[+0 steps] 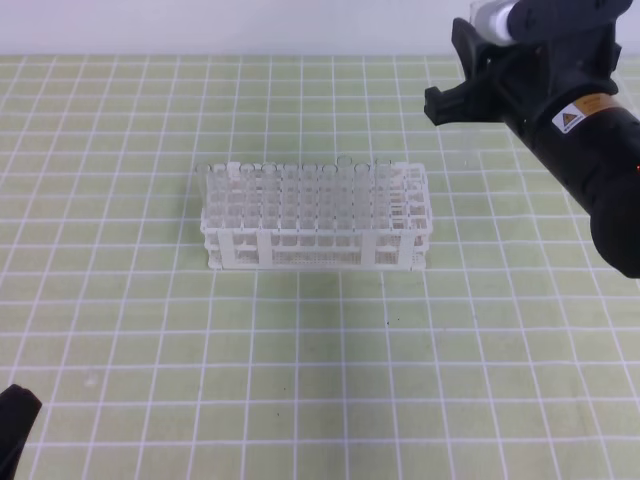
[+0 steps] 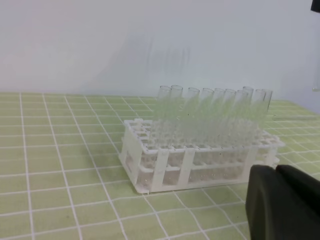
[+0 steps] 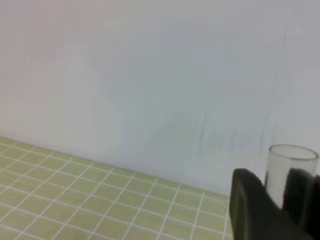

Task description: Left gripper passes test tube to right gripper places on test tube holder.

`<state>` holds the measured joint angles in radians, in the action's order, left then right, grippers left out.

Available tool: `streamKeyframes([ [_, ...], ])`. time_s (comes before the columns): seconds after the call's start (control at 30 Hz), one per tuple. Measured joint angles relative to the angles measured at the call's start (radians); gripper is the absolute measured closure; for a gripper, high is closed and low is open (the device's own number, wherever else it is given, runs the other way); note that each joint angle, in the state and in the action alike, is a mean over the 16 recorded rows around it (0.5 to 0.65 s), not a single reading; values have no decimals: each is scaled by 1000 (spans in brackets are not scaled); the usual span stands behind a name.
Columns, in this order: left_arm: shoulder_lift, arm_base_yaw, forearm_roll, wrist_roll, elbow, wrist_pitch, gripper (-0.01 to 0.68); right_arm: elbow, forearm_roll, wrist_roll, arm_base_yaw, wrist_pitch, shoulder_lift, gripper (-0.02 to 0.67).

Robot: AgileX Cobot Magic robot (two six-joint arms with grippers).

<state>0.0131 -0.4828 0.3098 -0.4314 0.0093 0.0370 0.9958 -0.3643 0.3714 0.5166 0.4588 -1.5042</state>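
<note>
The bench (image 1: 120, 330) is the biggest thing here, covered in a pale green mat ruled with white grid lines and backed by a plain white wall (image 2: 100, 45).

Next in size is the right arm (image 1: 590, 160), black and thick, reaching in from the upper right corner of the high view. It carries a small sticker (image 1: 580, 112) with a yellow warning triangle; the fine print is too small to read. Its right hand (image 3: 282, 200) is clamped on the test tube (image 3: 291, 170), which stands upright between the fingers (image 3: 250, 205), open mouth up, well above the bench and off to the right of the rack.

The white rack (image 1: 315, 245) sits near the middle of the bench, with a row of clear tubes (image 2: 215, 107) standing along its far side.

Smallest in view is the left hand (image 1: 15, 430), a black tip at the lower left corner, closed on nothing and well apart from the rack.
</note>
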Motion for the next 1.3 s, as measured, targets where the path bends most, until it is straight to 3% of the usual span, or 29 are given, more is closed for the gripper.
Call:
streamKeyframes([
  [0.2,-1,0,0,0,-1,6,675,0,58,-80,-3,6,-13,552],
  [0.7,2,0,1,0,3,7,675,-56,417,-476,-59,147,-26,552],
  [1.3,4,0,1,0,5,3,675,-7,468,-486,-67,278,-192,552],
])
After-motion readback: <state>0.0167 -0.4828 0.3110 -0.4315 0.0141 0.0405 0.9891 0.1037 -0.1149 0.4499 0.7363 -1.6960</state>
